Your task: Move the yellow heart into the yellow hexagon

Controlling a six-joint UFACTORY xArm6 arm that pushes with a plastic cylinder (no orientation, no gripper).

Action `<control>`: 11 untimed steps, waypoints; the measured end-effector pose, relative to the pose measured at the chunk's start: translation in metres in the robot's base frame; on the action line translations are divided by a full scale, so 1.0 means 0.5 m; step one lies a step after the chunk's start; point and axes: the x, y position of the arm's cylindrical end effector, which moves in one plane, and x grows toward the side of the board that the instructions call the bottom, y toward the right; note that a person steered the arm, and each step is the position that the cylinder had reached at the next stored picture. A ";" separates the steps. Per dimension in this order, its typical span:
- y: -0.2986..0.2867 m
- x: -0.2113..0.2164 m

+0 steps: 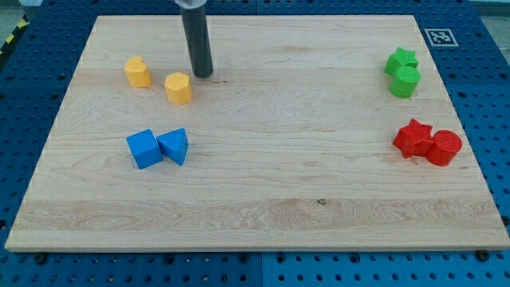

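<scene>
The yellow heart (138, 72) lies at the view's upper left of the wooden board (263, 183). The yellow hexagon (178, 88) lies a short way to its lower right, with a small gap between them. My tip (202, 75) rests on the board just to the upper right of the yellow hexagon, close to it but apart. The rod rises straight up from there out of the view's top.
A blue cube (144, 148) and a blue triangle (174, 146) touch at the left centre. A green star (401, 60) and a green cylinder (406, 81) sit at the upper right. A red star (413, 137) and a red cylinder (444, 147) sit below them.
</scene>
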 end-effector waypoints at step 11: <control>0.266 0.066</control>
